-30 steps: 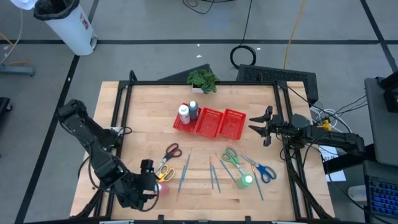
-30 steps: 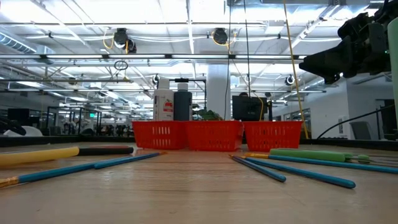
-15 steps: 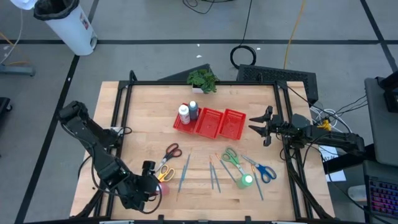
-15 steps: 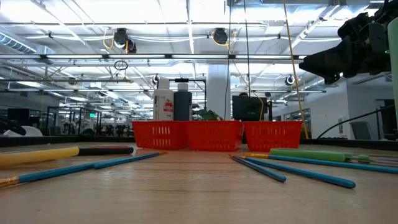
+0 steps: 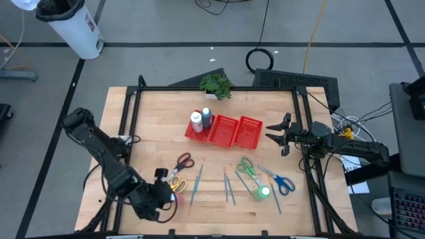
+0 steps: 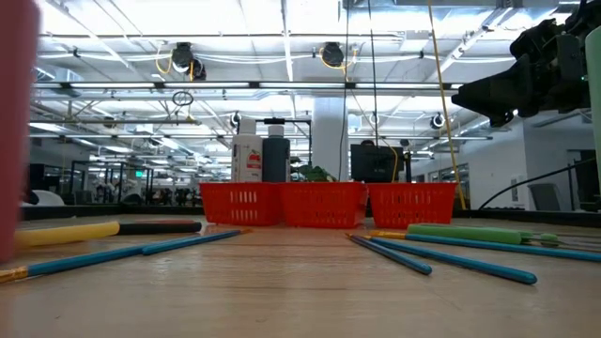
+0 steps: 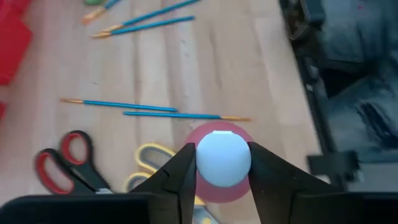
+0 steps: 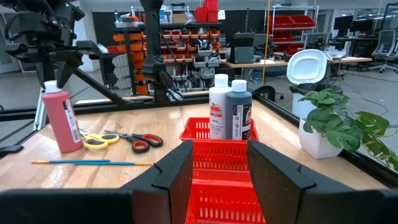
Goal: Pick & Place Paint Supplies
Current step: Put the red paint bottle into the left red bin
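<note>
A pink paint bottle with a white cap stands upright on the table near its front left corner. My left gripper reaches down over it, with one finger on each side of the cap. It also shows in the high view as my left gripper. My right gripper waits open and level at the table's right edge, with nothing between its fingers. Two more bottles stand in the red tray's left compartment. Scissors, brushes and a green bottle lie on the table. My left gripper pinches the pink bottle's white cap between its two fingers, one on each side. The fingers slant down on it from above. The bottle stays upright with its base on the table.
The red three-part tray sits mid-table, with a potted plant behind it. Red scissors and yellow scissors lie beside the bottle. Brushes lie in the middle. Green scissors and blue scissors lie to the right.
The pink bottle has shifted a little. Its red side now fills the left edge of the low view, where it did not show before. My left gripper has stayed over the bottle.
</note>
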Available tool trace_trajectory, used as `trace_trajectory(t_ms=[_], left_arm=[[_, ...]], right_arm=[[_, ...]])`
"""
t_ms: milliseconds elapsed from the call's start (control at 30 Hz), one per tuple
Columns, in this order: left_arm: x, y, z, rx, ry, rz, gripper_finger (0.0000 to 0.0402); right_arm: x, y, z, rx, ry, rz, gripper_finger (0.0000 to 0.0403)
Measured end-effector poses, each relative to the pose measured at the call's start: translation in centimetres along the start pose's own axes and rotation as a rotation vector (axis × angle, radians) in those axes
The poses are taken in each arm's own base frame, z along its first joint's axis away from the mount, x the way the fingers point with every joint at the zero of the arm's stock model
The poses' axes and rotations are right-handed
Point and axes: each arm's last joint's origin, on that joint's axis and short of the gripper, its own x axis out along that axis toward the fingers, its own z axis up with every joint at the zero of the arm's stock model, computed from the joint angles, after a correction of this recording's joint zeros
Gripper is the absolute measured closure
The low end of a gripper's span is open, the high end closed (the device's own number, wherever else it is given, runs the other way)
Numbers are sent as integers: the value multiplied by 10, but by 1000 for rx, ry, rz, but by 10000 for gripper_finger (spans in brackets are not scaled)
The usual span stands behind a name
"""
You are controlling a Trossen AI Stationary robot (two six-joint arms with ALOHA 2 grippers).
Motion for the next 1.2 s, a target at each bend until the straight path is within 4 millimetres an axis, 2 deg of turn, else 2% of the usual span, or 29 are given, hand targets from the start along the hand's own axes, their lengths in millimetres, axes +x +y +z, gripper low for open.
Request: trace_trajectory(t_ms=[100, 300, 600, 800, 933, 1200], left_arm=[[-3, 8, 11, -26, -40, 30, 279], [-33, 37, 41, -112, -176, 73, 280], [-62, 102, 69, -89, -260, 218, 280], [-62, 150, 72, -125, -204, 360, 280], [-60, 178, 69, -175, -150, 392, 280], [-49, 215, 56, -262, -80, 397, 280]], right_arm=[[0, 0, 0, 0, 0, 0, 261], [0, 0, 0, 0, 0, 0, 261], [0, 0, 0, 0, 0, 0, 261], [0, 0, 0, 0, 0, 0, 261], [0, 0, 0, 0, 1, 0, 261], [0, 0, 0, 0, 0, 0, 261]])
